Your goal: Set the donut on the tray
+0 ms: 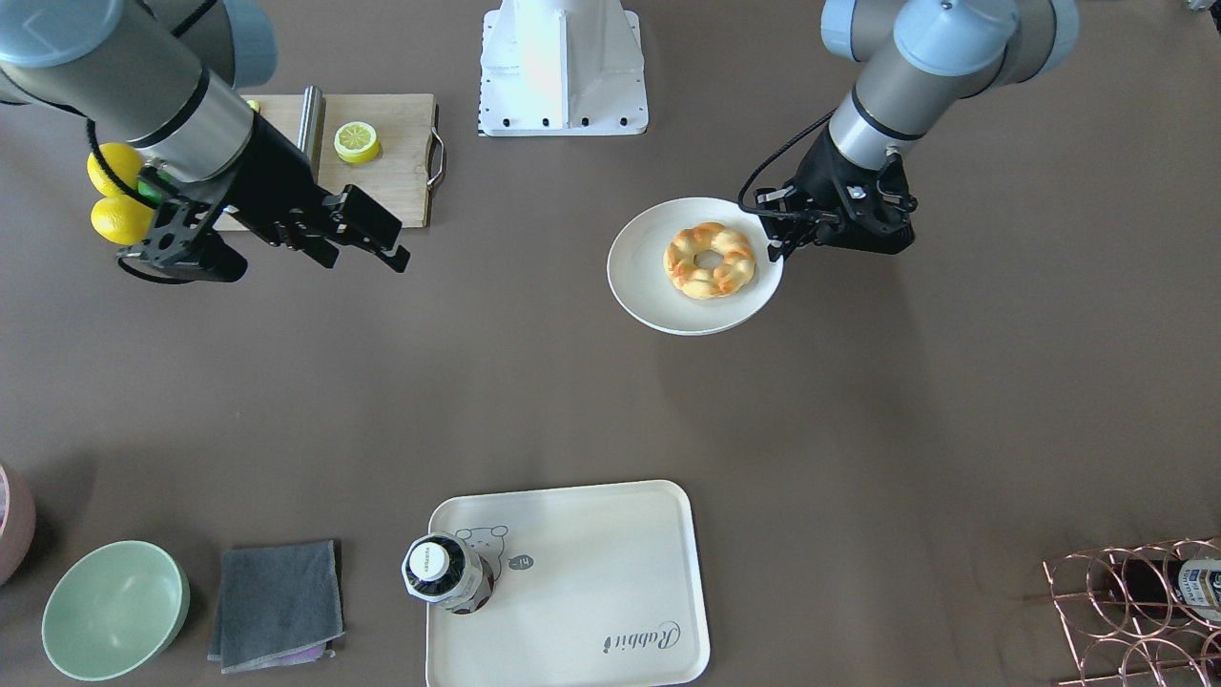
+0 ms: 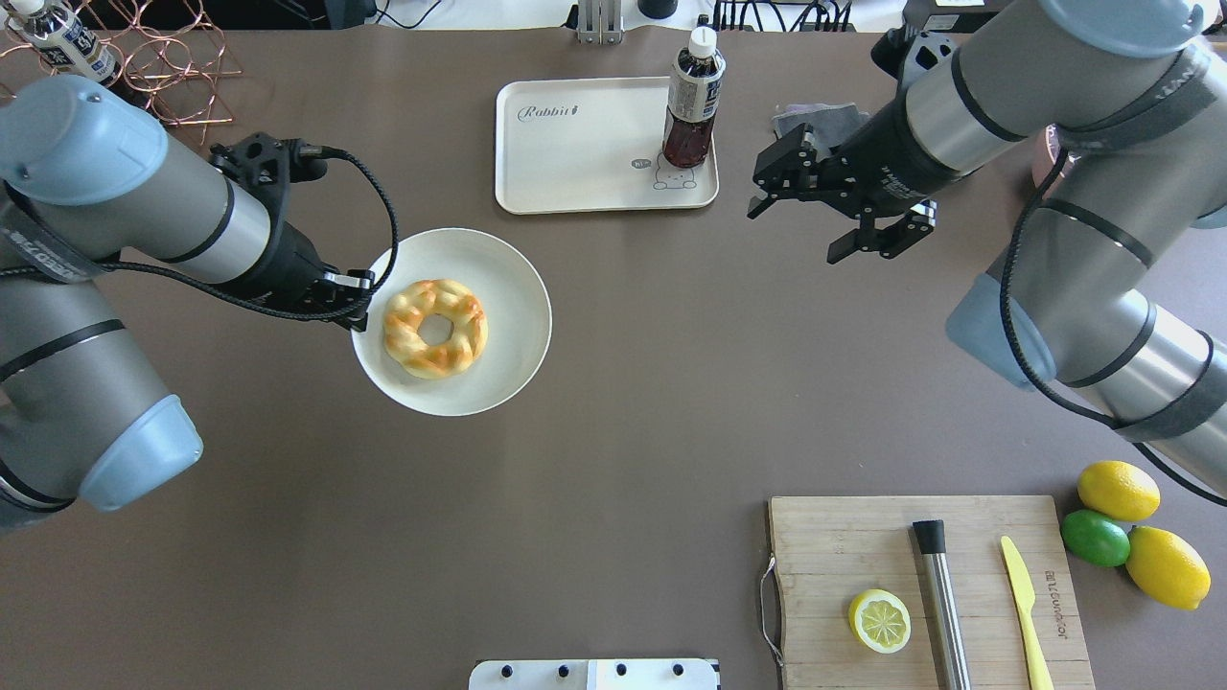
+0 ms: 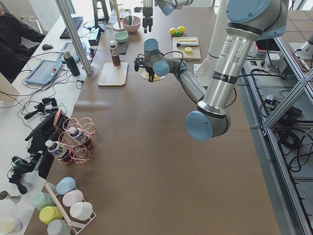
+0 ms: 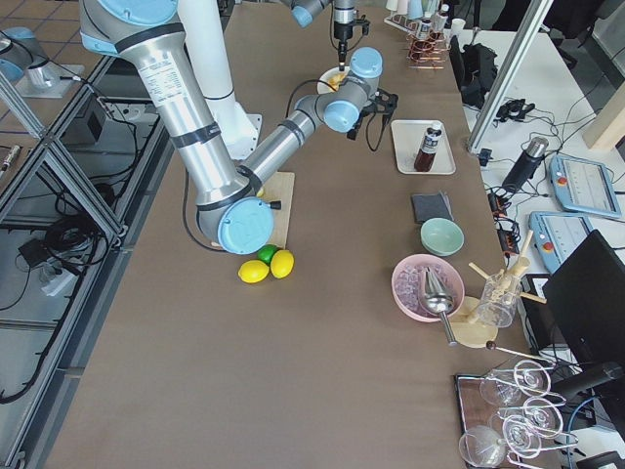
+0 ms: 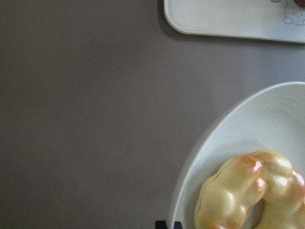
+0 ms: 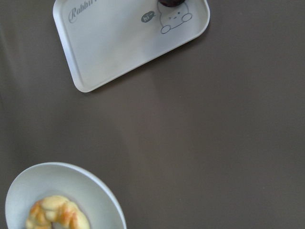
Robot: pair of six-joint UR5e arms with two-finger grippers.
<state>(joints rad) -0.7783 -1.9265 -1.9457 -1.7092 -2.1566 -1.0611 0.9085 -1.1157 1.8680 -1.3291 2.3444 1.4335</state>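
The donut (image 1: 710, 260) lies on a round white plate (image 1: 658, 305); it also shows in the overhead view (image 2: 435, 328) and both wrist views (image 5: 248, 195) (image 6: 57, 214). The cream tray (image 2: 575, 144) with the bear drawing and "Rabbit" lettering sits at the far side (image 1: 610, 572), apart from the plate (image 2: 498, 278). A dark drink bottle (image 2: 692, 101) stands on the tray's bear corner. My left gripper (image 2: 359, 299) is shut, its tips over the plate's edge beside the donut. My right gripper (image 2: 794, 230) is open and empty, raised to the right of the tray.
A wooden cutting board (image 2: 863, 537) holds a lemon half (image 2: 880, 620), a steel rod and a yellow knife. Two lemons and a lime (image 2: 1096, 537) lie beside it. A grey cloth (image 1: 277, 603), a green bowl (image 1: 114, 611) and a copper rack (image 1: 1135, 611) stand near the tray's side.
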